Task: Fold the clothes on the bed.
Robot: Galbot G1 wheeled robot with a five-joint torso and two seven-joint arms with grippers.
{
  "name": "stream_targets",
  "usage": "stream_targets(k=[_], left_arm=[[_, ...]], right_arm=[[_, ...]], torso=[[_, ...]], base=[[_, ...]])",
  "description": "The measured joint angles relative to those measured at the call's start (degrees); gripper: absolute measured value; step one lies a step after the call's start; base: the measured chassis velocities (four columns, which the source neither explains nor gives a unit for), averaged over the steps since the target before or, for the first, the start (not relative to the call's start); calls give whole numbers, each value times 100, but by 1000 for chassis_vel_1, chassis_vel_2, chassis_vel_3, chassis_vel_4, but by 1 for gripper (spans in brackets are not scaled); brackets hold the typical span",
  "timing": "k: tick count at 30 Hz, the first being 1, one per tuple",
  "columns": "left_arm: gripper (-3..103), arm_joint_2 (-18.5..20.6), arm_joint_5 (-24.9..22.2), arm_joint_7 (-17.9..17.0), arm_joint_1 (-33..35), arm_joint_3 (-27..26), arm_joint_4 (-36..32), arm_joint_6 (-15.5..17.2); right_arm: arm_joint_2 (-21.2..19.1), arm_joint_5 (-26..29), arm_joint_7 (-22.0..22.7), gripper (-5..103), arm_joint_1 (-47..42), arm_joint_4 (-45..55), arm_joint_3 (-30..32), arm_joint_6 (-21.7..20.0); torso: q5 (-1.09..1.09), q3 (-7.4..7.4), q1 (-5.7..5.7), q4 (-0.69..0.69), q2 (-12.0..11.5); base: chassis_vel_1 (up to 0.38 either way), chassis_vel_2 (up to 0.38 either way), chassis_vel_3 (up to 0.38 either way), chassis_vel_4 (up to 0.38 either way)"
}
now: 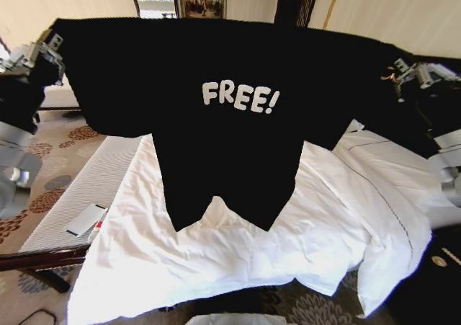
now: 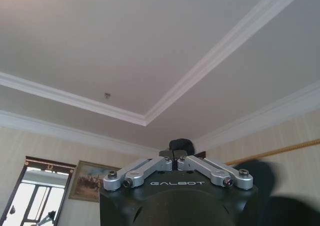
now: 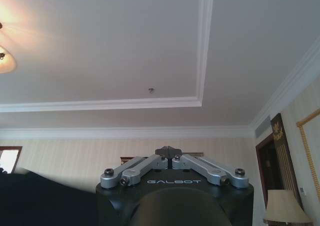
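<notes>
The clothes are one black T-shirt (image 1: 216, 145) with white "FREE!" lettering, held up spread wide in the air above the bed (image 1: 238, 260), its hem hanging just over the white duvet. My left gripper (image 1: 52, 45) is shut on the shirt's upper left corner and my right gripper (image 1: 397, 71) is shut on the upper right corner. In the left wrist view the left gripper (image 2: 176, 155) points at the ceiling with a tuft of black cloth (image 2: 181, 145) at its tips. In the right wrist view the right gripper (image 3: 169, 153) also points up, with black cloth (image 3: 40, 201) beside it.
A pale striped chaise (image 1: 86, 188) runs along the bed's left side with a flat white object (image 1: 85, 220) on it. White pillows (image 1: 389, 195) lie at the right. A dark wooden frame rail (image 1: 43, 256) and patterned carpet (image 1: 57, 141) lie to the left.
</notes>
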Motion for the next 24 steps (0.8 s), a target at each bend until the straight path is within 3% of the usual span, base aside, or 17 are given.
stream_targets(k=[4,6,10,24], left_arm=[[0,-32,20,-2,17,-22,-32,9],[0,-97,57,0,58,-37,-81,10],[0,-143,69,1,91,-37,-104,16],[0,-30,54,31,19,21,-137,40]], right_arm=[[447,-65,-4,0,-100,226,167,-35],[983,-155,-30,0,-86,333,246,-47],[1289,-345,-77,0,-68,293,195,-21],[1162,-751,-102,0,133,94,-583,1]], torso=[[-4,-1,-1,0,0],[-5,-2,-1,3,0],[-6,-1,-1,5,0],[-5,-1,-1,4,0]], base=[[0,0,0,0],[0,0,0,0],[0,0,0,0],[0,0,0,0]])
